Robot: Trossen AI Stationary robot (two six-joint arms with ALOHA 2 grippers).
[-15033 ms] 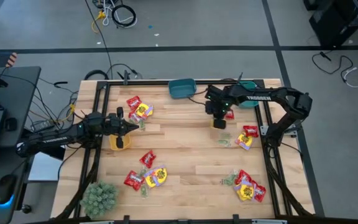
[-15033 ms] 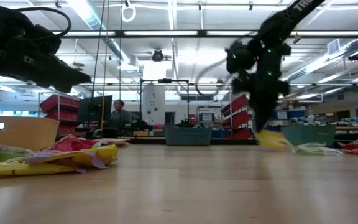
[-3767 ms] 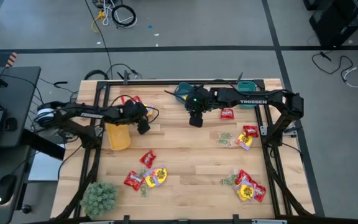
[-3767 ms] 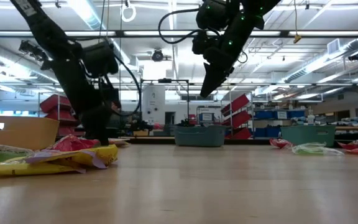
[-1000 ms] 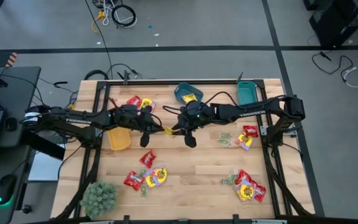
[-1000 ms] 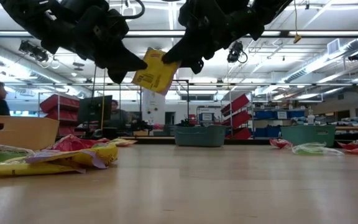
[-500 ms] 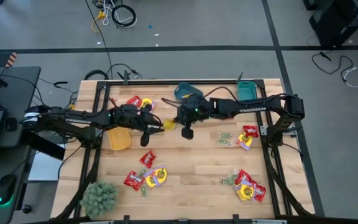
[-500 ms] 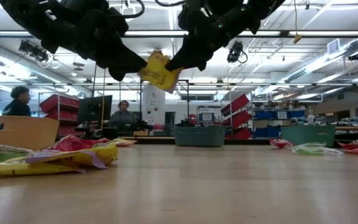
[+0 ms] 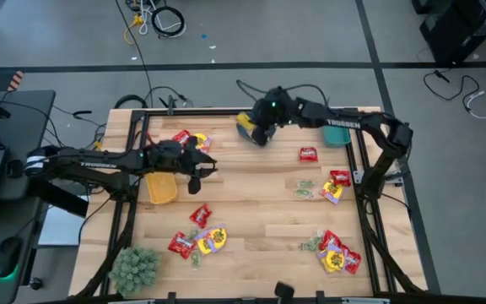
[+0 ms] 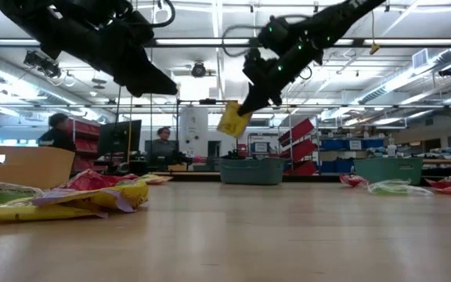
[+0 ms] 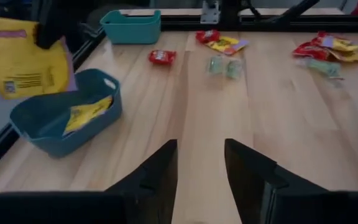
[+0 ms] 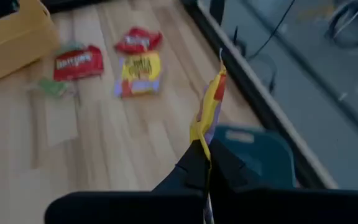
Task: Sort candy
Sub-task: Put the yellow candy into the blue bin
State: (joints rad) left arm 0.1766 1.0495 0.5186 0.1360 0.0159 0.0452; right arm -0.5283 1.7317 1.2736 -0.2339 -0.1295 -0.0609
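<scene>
A yellow candy packet (image 11: 22, 61) hangs over a teal bin (image 11: 67, 121) at the table's far edge, with my right gripper (image 9: 256, 133) shut on it. A second yellow packet (image 11: 87, 112) lies inside that bin. My left gripper (image 11: 201, 167) stands open with nothing between its fingers, left of the table's middle (image 9: 205, 166) and above the wood. Loose candy lies in piles at the far left (image 9: 188, 142), near left (image 9: 197, 241), right (image 9: 332, 186) and near right (image 9: 337, 256). A single red packet (image 9: 309, 154) lies alone. My right gripper pinches the yellow packet by one edge (image 12: 202, 142) between its two fingers. Seen from the left wrist, the fingers sit at the packet's upper corner (image 11: 50, 43). The packet hangs below the fingers, tilted, lifted clear above the teal bin.
A yellow bin (image 9: 160, 187) stands by the left arm. A second teal bin (image 9: 336, 133) sits at the far right. A green fuzzy plant ball (image 9: 133, 268) is at the near left corner. Bare wood stretches across the table's middle. People show in the room behind.
My left gripper has opened and let go of the yellow packet, which my right gripper, now shut on it, has taken in mid-air. My right gripper has carried the packet toward the far edge, over the teal bin. My left gripper has moved toward the table's middle.
</scene>
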